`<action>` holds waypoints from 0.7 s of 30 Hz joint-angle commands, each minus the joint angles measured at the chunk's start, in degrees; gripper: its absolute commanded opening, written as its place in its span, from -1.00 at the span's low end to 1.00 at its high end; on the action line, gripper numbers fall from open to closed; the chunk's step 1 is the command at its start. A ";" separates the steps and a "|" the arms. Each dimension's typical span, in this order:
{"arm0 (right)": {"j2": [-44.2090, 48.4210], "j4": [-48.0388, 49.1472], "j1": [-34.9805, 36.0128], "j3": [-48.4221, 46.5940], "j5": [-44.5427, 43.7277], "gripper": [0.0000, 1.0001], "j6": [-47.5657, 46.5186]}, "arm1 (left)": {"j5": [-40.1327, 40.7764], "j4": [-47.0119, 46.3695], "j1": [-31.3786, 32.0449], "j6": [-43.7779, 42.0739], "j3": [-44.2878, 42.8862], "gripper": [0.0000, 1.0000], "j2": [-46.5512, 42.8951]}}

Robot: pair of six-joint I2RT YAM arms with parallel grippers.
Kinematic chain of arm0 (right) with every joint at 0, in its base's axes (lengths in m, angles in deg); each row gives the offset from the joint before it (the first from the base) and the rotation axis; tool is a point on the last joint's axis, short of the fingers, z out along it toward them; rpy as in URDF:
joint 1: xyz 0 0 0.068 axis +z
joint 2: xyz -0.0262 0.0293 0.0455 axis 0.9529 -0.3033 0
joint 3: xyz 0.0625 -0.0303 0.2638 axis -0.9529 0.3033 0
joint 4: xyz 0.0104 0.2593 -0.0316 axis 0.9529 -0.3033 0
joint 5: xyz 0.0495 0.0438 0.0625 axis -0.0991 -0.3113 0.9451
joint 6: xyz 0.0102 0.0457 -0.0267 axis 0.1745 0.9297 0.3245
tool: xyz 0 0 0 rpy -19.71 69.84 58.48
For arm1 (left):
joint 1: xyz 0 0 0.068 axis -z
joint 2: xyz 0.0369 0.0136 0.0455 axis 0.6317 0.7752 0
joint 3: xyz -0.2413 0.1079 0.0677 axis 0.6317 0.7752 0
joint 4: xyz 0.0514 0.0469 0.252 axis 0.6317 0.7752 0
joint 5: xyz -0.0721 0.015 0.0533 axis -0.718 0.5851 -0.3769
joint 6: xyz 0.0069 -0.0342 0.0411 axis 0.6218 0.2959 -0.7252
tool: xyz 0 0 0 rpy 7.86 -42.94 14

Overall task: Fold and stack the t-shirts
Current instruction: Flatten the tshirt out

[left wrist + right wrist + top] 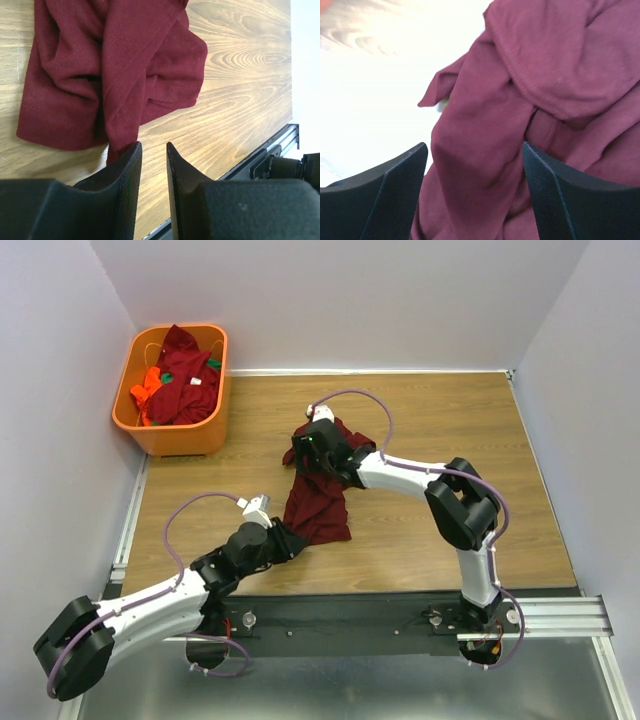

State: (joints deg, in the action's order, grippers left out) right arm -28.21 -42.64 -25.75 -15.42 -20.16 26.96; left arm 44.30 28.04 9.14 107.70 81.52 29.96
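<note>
Left arm low, stretched forward; left pincer jaws close together, a narrow bare gap between. Right arm bent at elbow, reaching across; right pincer angled down, jaws spread wide, fingers well apart.

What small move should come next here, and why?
Probably close the right gripper: its jaws stand wide open around a bunched fold of the maroon t-shirt. The left gripper shows only bare table in its narrow gap, with the cloth beside it.

Orange basket at far left corner of wooden table; black rail along near edge; pale walls around.
</note>
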 commanded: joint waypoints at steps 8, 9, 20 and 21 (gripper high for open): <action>-4.44 -4.07 2.45 -4.88 -7.40 0.65 -4.70 | 7.97 12.56 0.99 1.31 -1.89 -0.10 -8.78; -4.62 -4.42 2.80 -5.58 -7.49 0.65 -4.88 | 8.50 13.27 0.99 1.57 -2.07 -0.10 -9.65; -5.85 -6.09 3.77 -7.17 -9.33 0.66 -6.20 | 9.73 12.22 1.96 1.75 -5.50 -0.08 0.79; -5.85 -6.18 3.69 -7.17 -9.42 0.66 -6.37 | 9.82 11.87 1.96 1.84 -5.59 -0.08 1.58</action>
State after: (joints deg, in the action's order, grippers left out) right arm -32.49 -47.23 -22.45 -21.17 -27.05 21.72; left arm 51.09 39.73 10.52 109.36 77.28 29.76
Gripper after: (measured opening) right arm 0.828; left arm 0.458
